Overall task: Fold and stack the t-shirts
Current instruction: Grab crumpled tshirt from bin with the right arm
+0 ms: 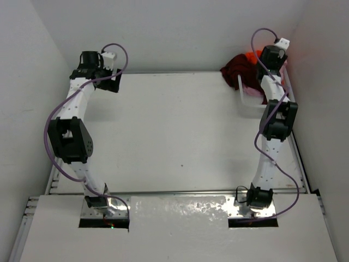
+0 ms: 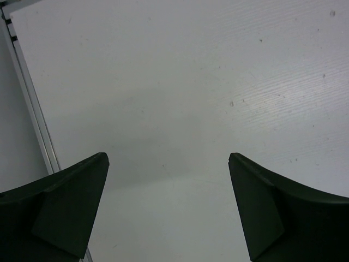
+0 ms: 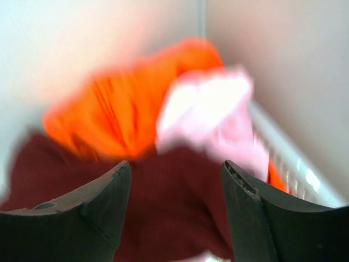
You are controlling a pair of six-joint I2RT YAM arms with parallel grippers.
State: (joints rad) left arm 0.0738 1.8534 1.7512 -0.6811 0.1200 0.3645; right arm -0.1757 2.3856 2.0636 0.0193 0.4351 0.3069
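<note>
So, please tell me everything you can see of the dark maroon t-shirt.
The maroon t-shirt is soft, dark red cloth, crumpled and not folded. It lies heaped at the far left corner of the white basket and spills over its rim. The orange t-shirt and the pink t-shirt press against it on its far side. The right fingers stand open just over it; whether they touch it cannot be told.

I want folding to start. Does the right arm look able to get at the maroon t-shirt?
Probably yes: the right gripper hangs open over the maroon t-shirt, with nothing between them.
</note>
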